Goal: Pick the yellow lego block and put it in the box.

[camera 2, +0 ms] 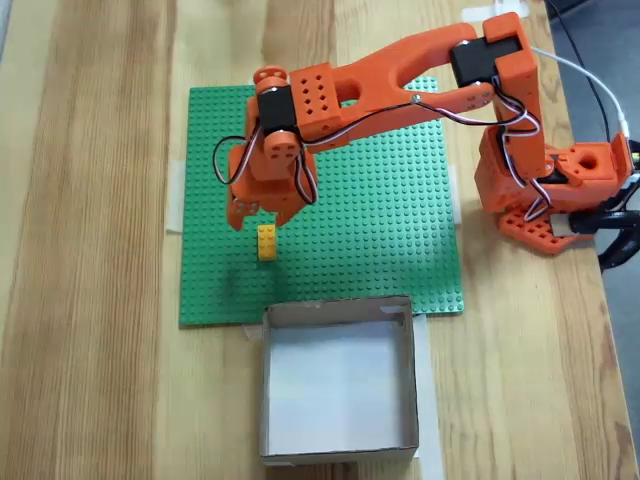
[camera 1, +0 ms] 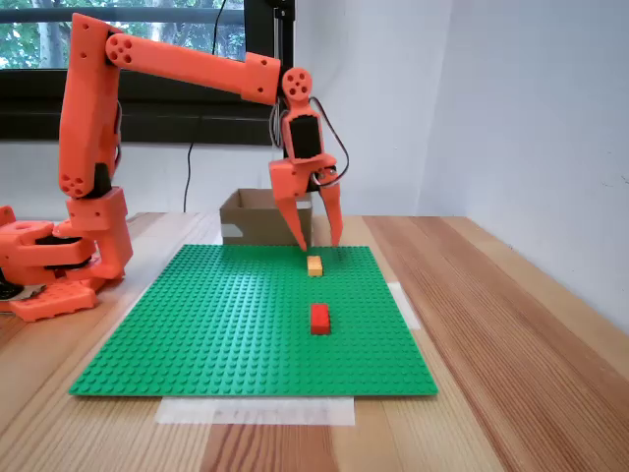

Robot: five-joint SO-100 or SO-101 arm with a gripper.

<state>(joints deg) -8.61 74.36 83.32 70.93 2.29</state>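
The yellow lego block [camera 1: 314, 265] lies on the green baseplate [camera 1: 226, 324] near its far edge in a fixed view; from above the yellow lego block [camera 2: 267, 242] sits between the gripper and the box. My orange gripper [camera 1: 319, 243] hangs just above and slightly behind the block, open, its fingers spread with nothing between them. Seen from above, the gripper [camera 2: 260, 220] points down beside the block. The brown cardboard box [camera 1: 257, 218] stands just past the plate's edge, and the box [camera 2: 338, 314] holds nothing.
A red brick [camera 1: 319, 319] lies on the baseplate nearer the camera than the yellow one. The arm's base [camera 2: 550, 190] stands at the plate's side, with cables trailing off the wooden table [camera 1: 511, 324]. White tape holds the plate's edges.
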